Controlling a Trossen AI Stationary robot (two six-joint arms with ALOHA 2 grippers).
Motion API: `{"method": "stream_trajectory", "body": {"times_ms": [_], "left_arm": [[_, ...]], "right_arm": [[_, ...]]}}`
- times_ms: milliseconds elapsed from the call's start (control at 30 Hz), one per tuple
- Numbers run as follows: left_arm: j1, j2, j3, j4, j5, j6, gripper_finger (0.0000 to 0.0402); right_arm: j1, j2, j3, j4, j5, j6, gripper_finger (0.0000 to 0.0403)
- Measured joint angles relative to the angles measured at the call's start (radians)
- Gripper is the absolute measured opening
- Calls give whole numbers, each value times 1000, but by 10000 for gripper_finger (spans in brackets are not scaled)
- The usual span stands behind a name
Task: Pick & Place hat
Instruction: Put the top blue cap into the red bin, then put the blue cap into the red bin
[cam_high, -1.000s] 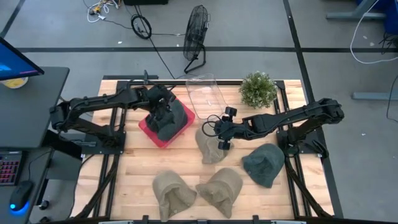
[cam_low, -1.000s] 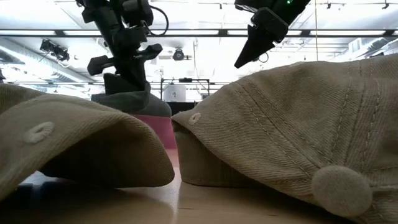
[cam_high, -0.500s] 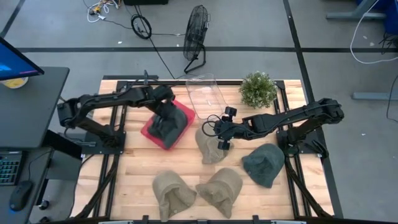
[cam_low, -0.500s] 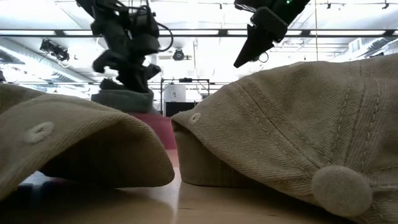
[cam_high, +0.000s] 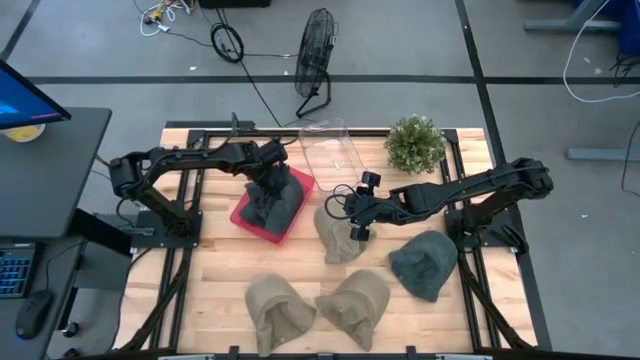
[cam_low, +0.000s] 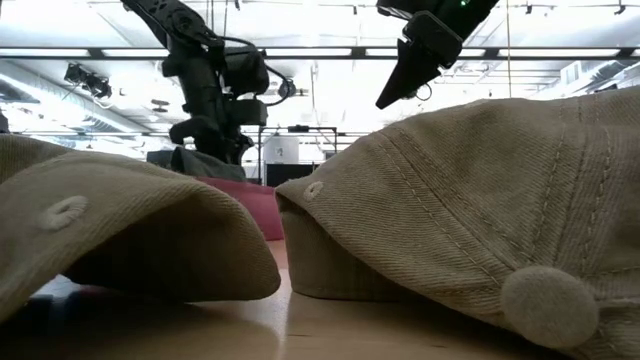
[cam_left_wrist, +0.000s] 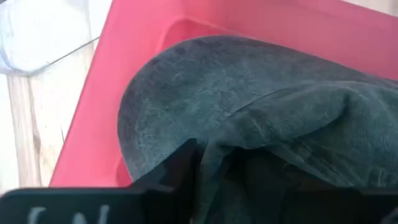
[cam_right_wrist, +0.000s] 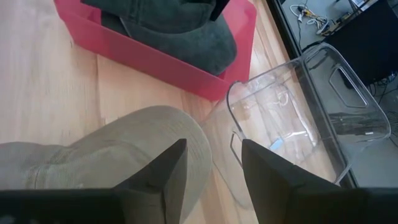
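A dark green hat (cam_high: 274, 196) lies in the red bin (cam_high: 243, 215) at the far left of the table, and it fills the left wrist view (cam_left_wrist: 249, 93). My left gripper (cam_high: 266, 185) stands right over that hat, pointing down into the bin; in the low view (cam_low: 205, 135) it sits at the hat's top. My right gripper (cam_high: 350, 212) hangs open above a tan hat (cam_high: 338, 238) at the table's middle, over its far edge (cam_right_wrist: 155, 137), and touches nothing.
A clear plastic bin (cam_high: 330, 148) lies on its side at the far middle, with a potted plant (cam_high: 414, 143) to its right. Two more tan hats (cam_high: 278, 308) (cam_high: 355, 297) and another dark green hat (cam_high: 423, 262) lie along the near side.
My left gripper has turned about above the red bin and come down lower toward the hat. The dark green hat under it has sunk lower into the bin.
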Motion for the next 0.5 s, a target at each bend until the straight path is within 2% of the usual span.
{"method": "stream_trajectory", "body": {"times_ms": [233,500], "left_arm": [[-37,-48,32,-62,-16,-95,172],[-88,-135,192,-265,-25,-243,169]], "right_arm": [[0,0,0,0,0,0,157],[0,0,0,-15,-1,27,157]]}}
